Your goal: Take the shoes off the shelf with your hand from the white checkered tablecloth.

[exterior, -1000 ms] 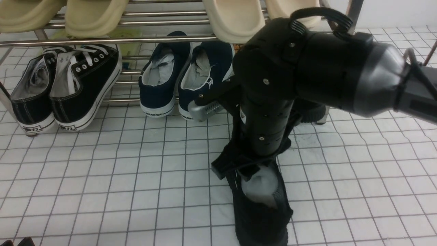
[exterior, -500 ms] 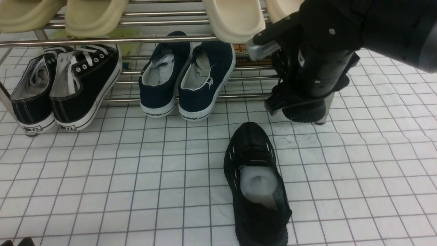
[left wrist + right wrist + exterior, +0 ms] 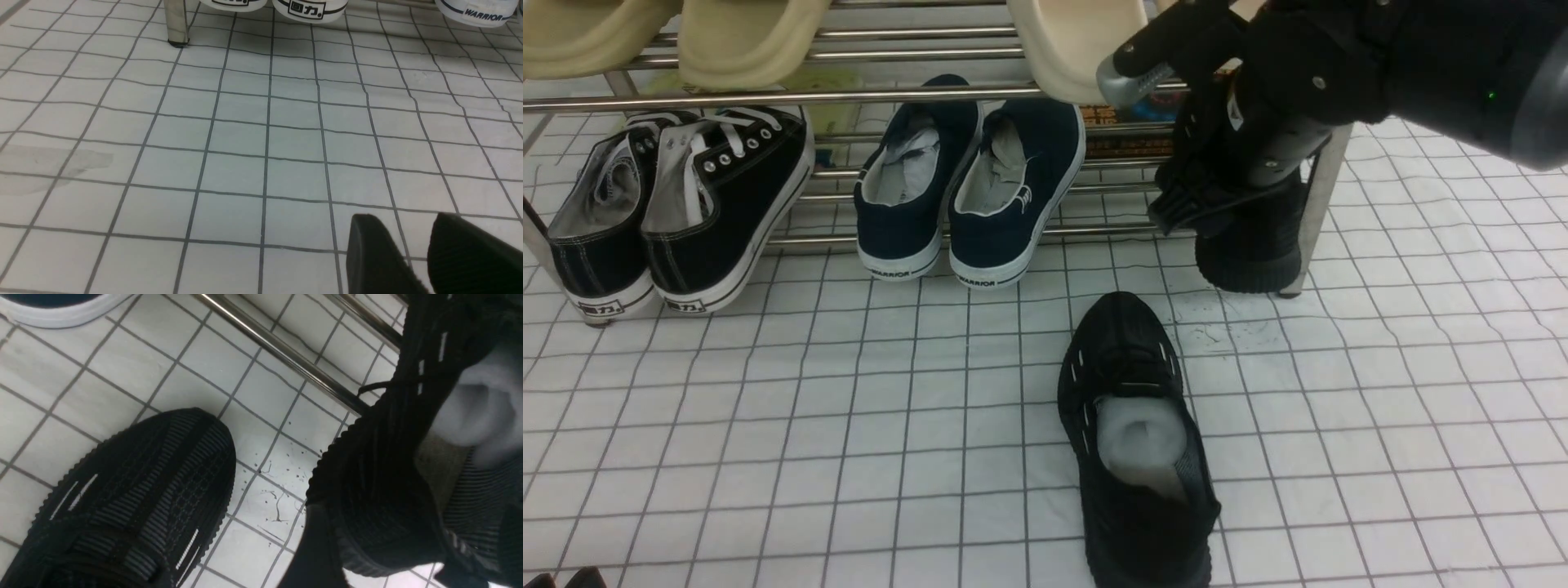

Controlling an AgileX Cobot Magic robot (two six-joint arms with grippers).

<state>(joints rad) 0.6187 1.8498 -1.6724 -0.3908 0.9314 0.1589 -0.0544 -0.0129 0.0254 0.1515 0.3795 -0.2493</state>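
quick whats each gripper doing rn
left gripper: slightly open, empty, over the cloth
right gripper: open wide, at the black shoe by the shelf, not gripping it

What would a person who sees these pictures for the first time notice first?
First, the lone black knit sneaker lying on the checkered cloth in front of the steel rack. Next, the bulky right pincer, jaws wide, over its mate at the lower tier's right end. Cream slippers line the top tier.
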